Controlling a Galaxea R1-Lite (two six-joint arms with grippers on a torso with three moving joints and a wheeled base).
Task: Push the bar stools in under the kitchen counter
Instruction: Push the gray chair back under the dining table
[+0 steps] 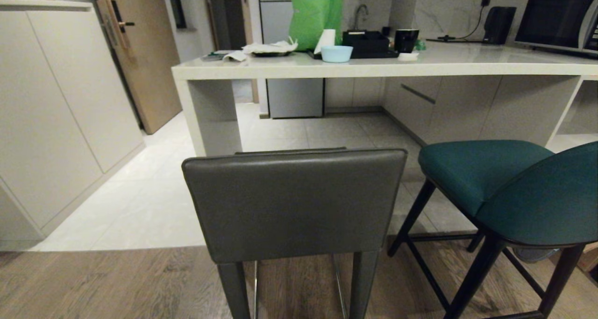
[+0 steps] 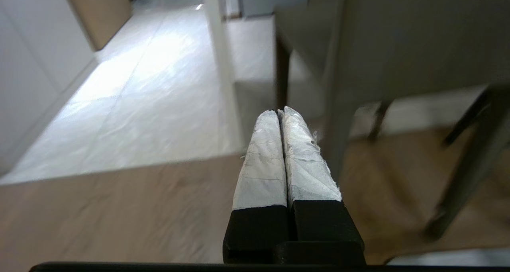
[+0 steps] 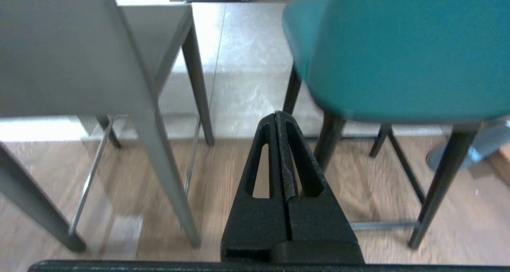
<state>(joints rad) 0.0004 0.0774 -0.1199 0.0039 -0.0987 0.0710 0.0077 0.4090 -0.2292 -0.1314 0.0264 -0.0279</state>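
The dark grey bar stool (image 1: 294,202) stands right in front of me, its square back towards me, short of the kitchen counter (image 1: 383,69). To its right stands the teal bar stool (image 1: 509,188) on black legs, also out from the counter. Neither arm shows in the head view. My left gripper (image 2: 280,112) is shut and empty, well above the floor beside the grey stool (image 2: 398,45). My right gripper (image 3: 276,113) is shut and empty, aimed at the gap between the grey stool (image 3: 79,53) and the teal stool (image 3: 398,53).
A tall cream cabinet (image 1: 56,113) lines the left side, with a wooden door (image 1: 140,53) beyond. On the counter sit a green bag (image 1: 315,13), a pale blue bowl (image 1: 336,53), a black tray (image 1: 369,43) and a microwave (image 1: 560,17). Tiled floor (image 1: 154,207) opens under the counter.
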